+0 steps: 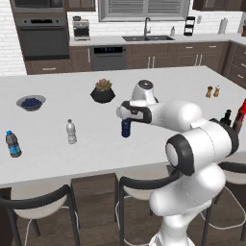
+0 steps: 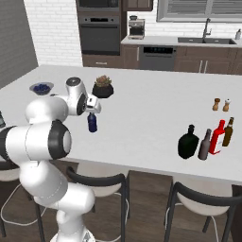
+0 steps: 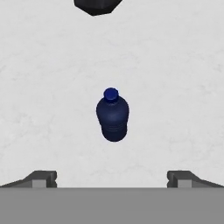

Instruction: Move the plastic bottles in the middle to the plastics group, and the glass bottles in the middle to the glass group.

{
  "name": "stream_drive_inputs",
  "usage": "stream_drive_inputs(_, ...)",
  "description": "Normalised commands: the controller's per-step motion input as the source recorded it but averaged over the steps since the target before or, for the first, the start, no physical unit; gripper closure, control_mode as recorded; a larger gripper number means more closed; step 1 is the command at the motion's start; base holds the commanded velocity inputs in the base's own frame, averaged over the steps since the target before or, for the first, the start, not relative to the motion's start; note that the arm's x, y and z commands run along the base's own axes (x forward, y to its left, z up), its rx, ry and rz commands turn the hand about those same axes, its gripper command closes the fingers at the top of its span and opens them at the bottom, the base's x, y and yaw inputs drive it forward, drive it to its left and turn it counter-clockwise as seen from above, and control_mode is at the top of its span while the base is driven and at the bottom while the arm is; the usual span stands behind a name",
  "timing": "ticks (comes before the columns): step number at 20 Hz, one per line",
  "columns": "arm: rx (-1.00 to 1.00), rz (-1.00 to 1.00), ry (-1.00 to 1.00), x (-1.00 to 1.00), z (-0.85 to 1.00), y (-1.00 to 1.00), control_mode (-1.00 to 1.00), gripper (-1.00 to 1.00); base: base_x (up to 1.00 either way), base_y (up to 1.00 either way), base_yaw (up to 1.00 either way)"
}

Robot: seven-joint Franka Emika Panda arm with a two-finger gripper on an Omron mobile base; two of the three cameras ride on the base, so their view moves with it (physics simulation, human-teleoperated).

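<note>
White stone covered the desk, with dark cabinets, an oven and a sink along the far wall. Upright near the desk's middle stood the navy bottle, blue cap on top, a little in front of a black plant pot. Directly above it hung the end effector, pointing down; in the hand view its two tips sat wide apart at either side with the navy bottle between and well below them, gripping nothing. Off toward the left end of the desk stood the clear water bottle with a white cap and, farther left near the edge, the blue-label bottle; a bowl of blueberries lay behind them. At the right end, in the right base view, the squat black bottle, a slim brown bottle, the red bottle and another brown bottle stood close together in a cluster near the front edge. Two small shakers stood behind that cluster, well apart from it.
</note>
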Motion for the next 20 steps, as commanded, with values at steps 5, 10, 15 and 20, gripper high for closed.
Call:
stream_drive_inputs(5, 0.00, 0.00, 0.03, 0.25, -0.38, 0.00, -1.00, -1.00, 0.00, 0.00, 0.00)
stream_drive_inputs(10, 0.00, 0.00, 0.00, 0.12, -0.17, 0.00, -1.00, -1.00, 0.00, 0.00, 0.00)
stream_drive_inputs(15, 0.00, 0.00, 0.00, 0.23, -0.03, 0.00, -1.00, -1.00, 0.00, 0.00, 0.00)
stream_drive_inputs(20, 0.00, 0.00, 0.02, 0.23, 0.00, 0.00, -1.00, -1.00, 0.00, 0.00, 0.00)
